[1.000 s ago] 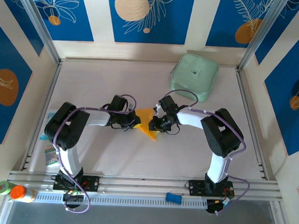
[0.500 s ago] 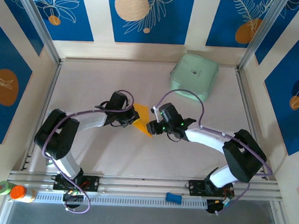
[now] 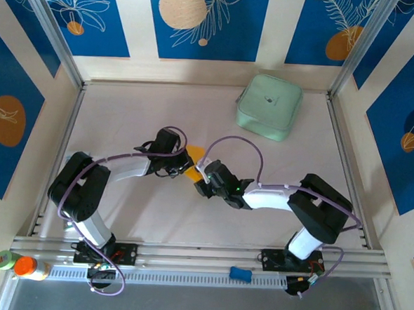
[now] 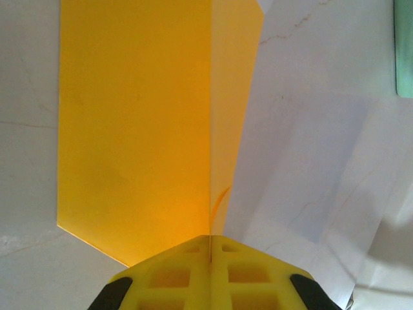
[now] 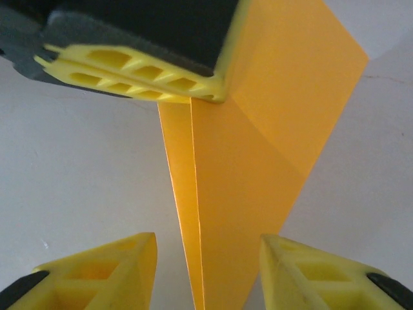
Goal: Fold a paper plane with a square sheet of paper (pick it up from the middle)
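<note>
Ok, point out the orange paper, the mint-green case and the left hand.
orange paper [image 4: 135, 129], left wrist view, on its wide flat panel left of the crease.
mint-green case [image 3: 268, 108], top external view, centre of its lid.
left hand [image 4: 211, 240], left wrist view, where its shut fingertips pinch the paper.

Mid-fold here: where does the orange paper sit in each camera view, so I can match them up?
Top external: orange paper at table centre, between the two wrists.
Left wrist: orange paper covers upper left and centre, its crease running up from the left gripper.
Right wrist: orange paper runs from upper right down to bottom centre.
Shared landmark: the left gripper, shut on the paper's fold, upper left in the right wrist view.
</note>
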Robot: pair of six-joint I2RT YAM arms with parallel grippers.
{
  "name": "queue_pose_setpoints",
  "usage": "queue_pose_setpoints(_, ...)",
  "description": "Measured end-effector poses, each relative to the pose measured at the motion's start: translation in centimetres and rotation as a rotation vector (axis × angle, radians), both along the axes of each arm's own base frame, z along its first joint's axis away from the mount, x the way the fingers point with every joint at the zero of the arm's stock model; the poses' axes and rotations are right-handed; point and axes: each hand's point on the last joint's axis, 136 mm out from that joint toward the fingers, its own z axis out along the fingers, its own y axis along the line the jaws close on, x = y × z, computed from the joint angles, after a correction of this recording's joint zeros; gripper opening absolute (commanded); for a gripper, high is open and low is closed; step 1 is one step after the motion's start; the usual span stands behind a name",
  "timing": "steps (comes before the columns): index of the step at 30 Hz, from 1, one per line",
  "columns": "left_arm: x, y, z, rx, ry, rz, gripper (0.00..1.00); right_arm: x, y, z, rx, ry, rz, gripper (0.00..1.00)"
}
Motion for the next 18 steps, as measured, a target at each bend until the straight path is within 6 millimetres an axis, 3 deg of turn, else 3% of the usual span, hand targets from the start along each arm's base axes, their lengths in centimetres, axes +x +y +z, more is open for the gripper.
queue_pose_setpoints(5, 0.1, -0.1, 0.2, -0.002, -0.004, 0.001, 0.08, -0.1, 0.3, -1.8, -0.050, -0.001, 0.013, 0.42)
queue_pose_setpoints(9, 0.1, -0.1, 0.2, -0.001, -0.003, 0.001, 0.09, 0.1, 0.7, -2.2, -0.064, -0.007, 0.015, 0.37)
queue_pose_setpoints(13, 0.1, -0.1, 0.2, -0.001, -0.003, 0.002, 0.12, 0.4, 0.6, -2.4, -0.079, -0.021, 0.008, 0.26)
queue_pose_setpoints(18, 0.0, 0.0, 0.2, 0.001, 0.006, 0.008, 0.22, 0.6, 0.3, -2.5, -0.100, -0.036, 0.006, 0.17)
